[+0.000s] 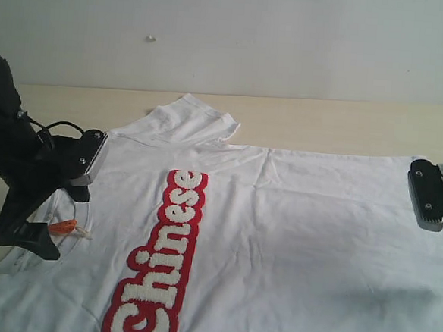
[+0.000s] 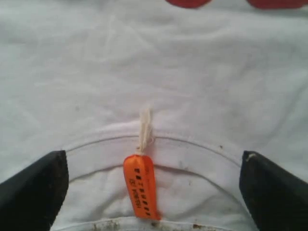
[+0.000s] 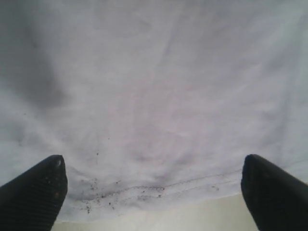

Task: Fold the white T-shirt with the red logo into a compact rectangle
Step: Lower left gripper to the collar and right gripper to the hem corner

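The white T-shirt [image 1: 292, 239] lies spread flat, front up, with its collar at the left and its hem at the right. The red logo [image 1: 163, 261] runs across the chest toward the near edge. My left gripper [image 2: 154, 192] is open and hangs over the ribbed collar [image 2: 192, 151], with the orange neck tag [image 2: 140, 190] between its wide-apart fingers [image 2: 33, 190]. In the exterior view that gripper [image 1: 38, 229] is beside the tag [image 1: 63, 227]. My right gripper [image 3: 154, 192] is open above the stitched hem [image 3: 144, 190], holding nothing.
The shirt rests on a pale wooden table [image 1: 339, 121] that ends at a white wall [image 1: 230, 37]. One sleeve [image 1: 194, 122] points toward the wall. The right arm's wrist [image 1: 431, 197] sits at the right edge. Bare tabletop [image 3: 192, 216] shows just beyond the hem.
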